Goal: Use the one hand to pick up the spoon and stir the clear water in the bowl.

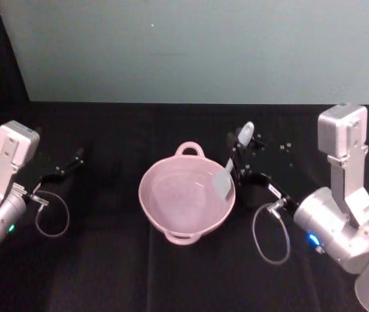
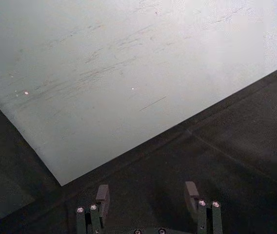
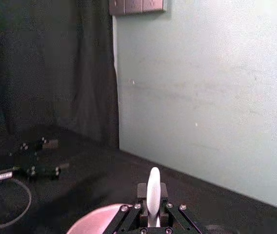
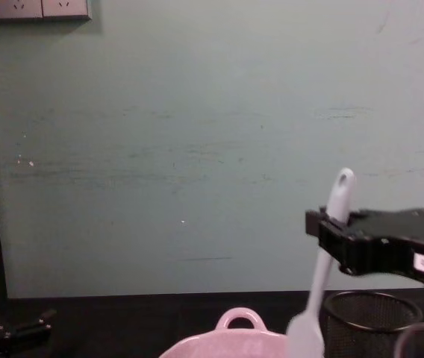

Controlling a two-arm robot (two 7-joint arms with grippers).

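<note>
From the head view, the right end effector (image 1: 238,156) pinches the spoon (image 1: 223,184) by its handle. The blade hangs just inside the right rim of the bowl (image 1: 147,203), which sits mid-desk. We judge the pickup done and the stirring not yet begun. The next move calls for lowering the blade and sweeping it around inside the wall. The left end effector (image 1: 67,166) is parked near the desk's left edge.

In the left wrist view its fingers stand spread and empty.

In the right wrist view the handle stands upright in the closed fingers, and the bowl is cut off.

From the chest view, the spoon's blade shows in front of the bowl's far rim beside a black mesh cup (image 4: 361,321). We cannot make out the water, or whether the blade touches it.
</note>
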